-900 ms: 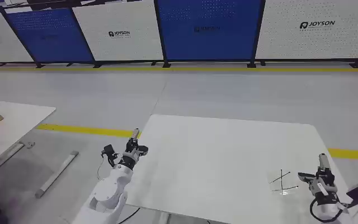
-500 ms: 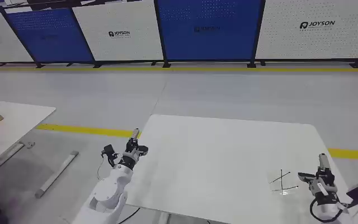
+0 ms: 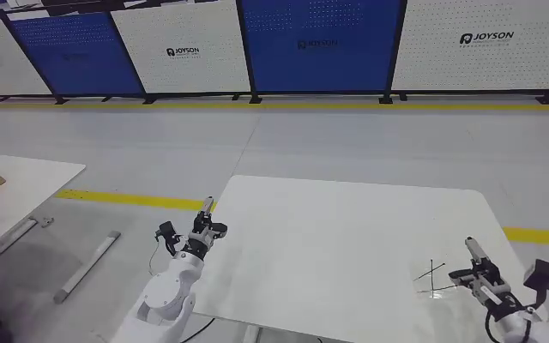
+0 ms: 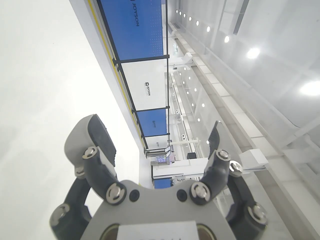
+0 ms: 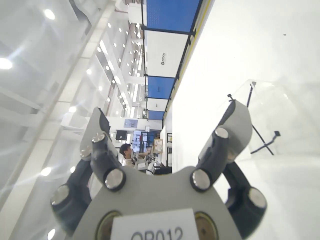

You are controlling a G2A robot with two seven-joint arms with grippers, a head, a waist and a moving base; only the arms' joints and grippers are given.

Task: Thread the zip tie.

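Note:
Thin black zip ties (image 3: 431, 276) lie crossed near the table's front right corner. In the right wrist view the zip ties (image 5: 261, 138) rest inside a clear shallow tray (image 5: 270, 83). My right gripper (image 3: 467, 261) hovers just to the right of them, open and holding nothing; its own view shows the right gripper (image 5: 166, 116) with jaws spread and one finger (image 5: 237, 116) next to the tray. My left gripper (image 3: 208, 214) stays at the table's left edge, far from the ties. The left gripper (image 4: 155, 136) is open and empty.
The white table (image 3: 343, 249) is bare apart from the ties. Beyond its edges lies grey floor with a yellow line (image 3: 129, 199). Blue and white partition panels (image 3: 317, 47) stand far behind.
My right gripper has shifted left, closer to the zip ties. The left arm has not moved.

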